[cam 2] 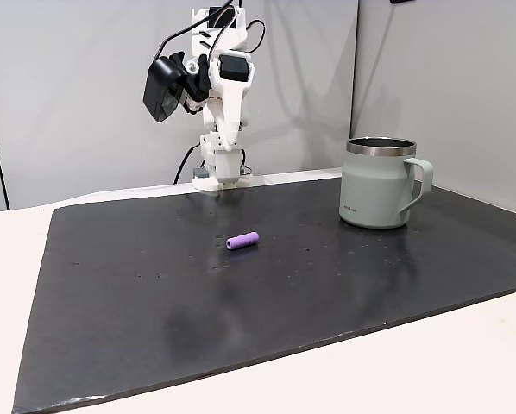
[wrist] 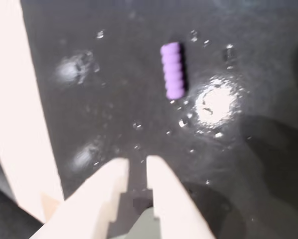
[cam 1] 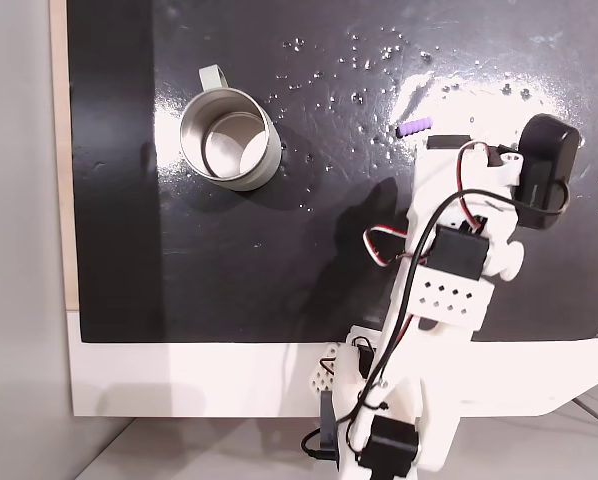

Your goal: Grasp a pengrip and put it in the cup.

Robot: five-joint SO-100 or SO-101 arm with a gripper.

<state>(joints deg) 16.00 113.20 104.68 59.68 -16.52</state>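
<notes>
A white worktop [cam 2: 465, 362] is covered over most of its area by a black mat [cam 2: 198, 302], whose surface is marked with scattered specks and patches of glare in the wrist view. The white arm [cam 1: 434, 300] is seen standing at the far edge of the mat in a fixed view [cam 2: 219, 112], with a black camera unit [cam 1: 544, 170] carried near its upper end.

The cup [cam 2: 380, 183], a pale grey-green mug with a metal rim and a loop handle, is recorded upright on the mat, well apart from the arm. In a fixed view from above [cam 1: 229, 138] its shiny inside is visible and nothing is observed in it.

The claw [wrist: 137, 172] is seen entering the wrist view from the bottom edge. Its two white fingers [wrist: 161, 189] are held nearly together, with only a narrow gap between the tips, and nothing is gripped between them. It is held above the mat.

The pengrip [wrist: 173, 69], a small light-purple ribbed tube, is noted lying on its side on the bare mat, ahead of the claw tips and apart from them. In the fixed views it is located between arm and cup [cam 2: 242, 240], well apart from the cup, and just beyond the arm's upper end [cam 1: 413, 127].
</notes>
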